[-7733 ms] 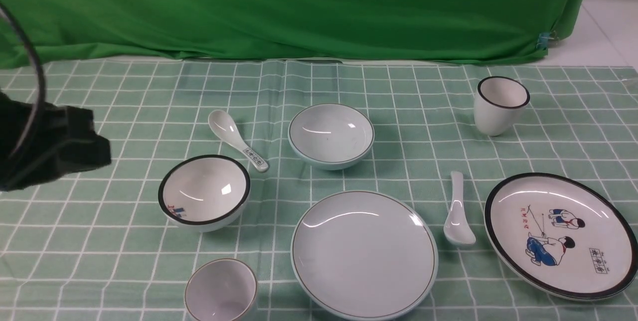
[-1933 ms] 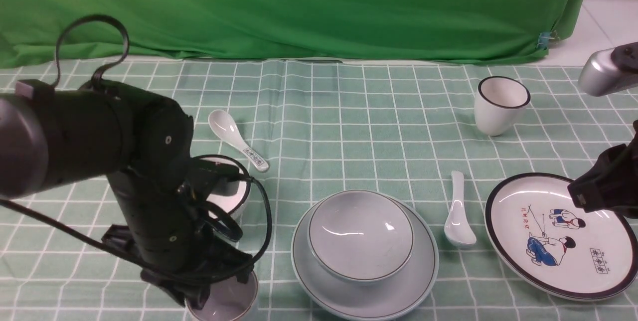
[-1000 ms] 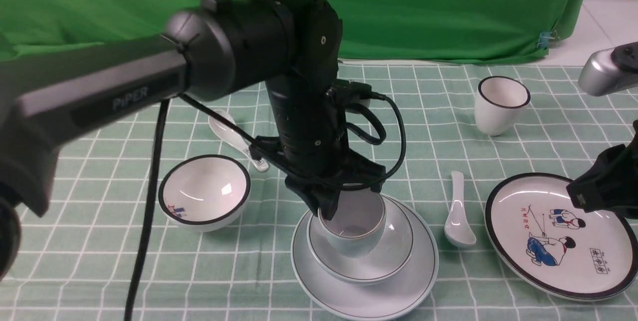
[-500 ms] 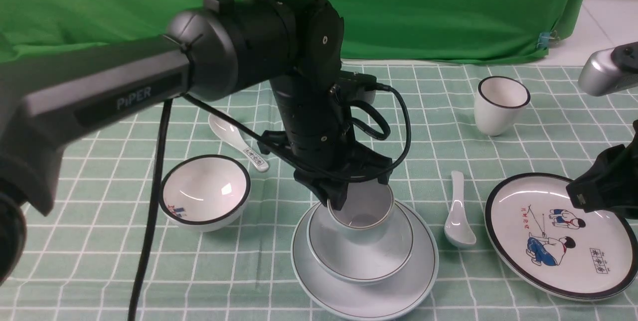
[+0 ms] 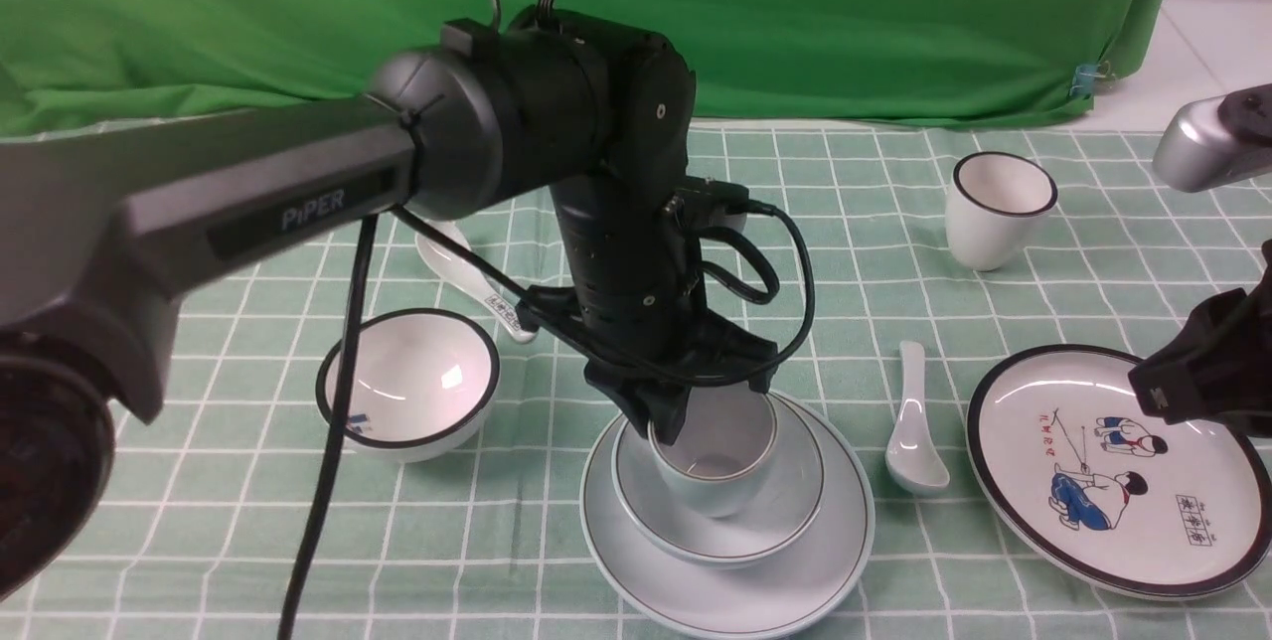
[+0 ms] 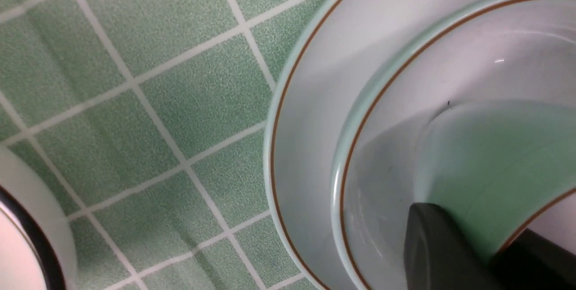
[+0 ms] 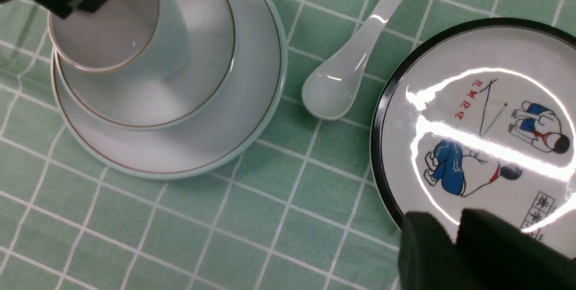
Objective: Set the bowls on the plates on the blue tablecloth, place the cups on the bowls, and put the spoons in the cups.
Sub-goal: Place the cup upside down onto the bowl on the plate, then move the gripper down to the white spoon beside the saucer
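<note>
Lowered slightly since the preceding frame, the pale cup (image 5: 715,494) sits within the pale blue bowl (image 5: 651,506) — directly beneath the left gripper (image 5: 714,401), the nearer one, whose fingers pinch its wall — seemingly ready for release.

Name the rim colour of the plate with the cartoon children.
The plate has a black rim; the right wrist view shows it best.

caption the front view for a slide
Left gripper on the pale cup in the pale blue bowl on its plate, black-rimmed bowl off to the left
</note>
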`<action>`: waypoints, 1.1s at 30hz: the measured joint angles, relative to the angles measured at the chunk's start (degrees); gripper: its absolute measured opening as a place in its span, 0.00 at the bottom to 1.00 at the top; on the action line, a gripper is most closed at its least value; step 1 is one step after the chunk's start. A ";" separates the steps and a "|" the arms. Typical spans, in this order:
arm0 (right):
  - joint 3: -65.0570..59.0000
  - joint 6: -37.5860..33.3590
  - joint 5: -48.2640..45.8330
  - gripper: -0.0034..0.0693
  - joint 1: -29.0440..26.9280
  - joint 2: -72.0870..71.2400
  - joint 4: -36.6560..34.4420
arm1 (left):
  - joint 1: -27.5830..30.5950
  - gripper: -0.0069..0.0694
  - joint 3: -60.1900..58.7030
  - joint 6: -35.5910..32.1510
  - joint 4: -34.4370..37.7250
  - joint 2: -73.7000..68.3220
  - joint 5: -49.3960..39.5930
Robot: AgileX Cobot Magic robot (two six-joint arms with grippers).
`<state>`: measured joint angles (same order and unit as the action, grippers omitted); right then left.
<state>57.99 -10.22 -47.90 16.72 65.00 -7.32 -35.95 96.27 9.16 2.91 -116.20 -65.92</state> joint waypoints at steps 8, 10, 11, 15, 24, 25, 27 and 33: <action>0.17 0.00 0.00 0.26 0.00 0.07 0.16 | 0.00 0.45 2.75 -0.07 0.06 0.00 -2.13; 1.40 0.40 -1.08 0.27 -0.35 0.64 0.53 | 0.00 0.54 6.02 -0.70 0.06 0.16 -3.24; 3.12 0.64 -2.02 0.27 -1.11 1.39 0.53 | 0.00 0.57 7.99 -0.96 -0.08 0.53 -3.27; 11.23 0.85 -7.37 0.27 -5.83 7.53 0.42 | 0.00 0.51 11.40 -1.28 -2.91 5.19 -3.25; 21.77 1.17 -8.29 0.41 -3.22 25.71 2.01 | 0.00 0.11 -2.24 2.16 -9.51 27.27 -3.07; 22.11 1.48 -7.64 0.45 -2.55 27.05 2.50 | 0.00 0.11 -4.38 2.80 -9.68 28.52 -2.81; 24.38 3.55 -4.27 0.62 -0.19 32.83 4.19 | 0.00 0.10 -14.82 5.64 -10.17 37.12 0.93; 30.96 7.01 -0.69 0.83 1.59 44.80 5.27 | 0.00 0.10 -33.49 11.67 -10.23 51.42 9.75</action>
<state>88.95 -3.21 -48.59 18.32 109.81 -2.05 -35.95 62.77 20.83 -7.32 -64.78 -56.17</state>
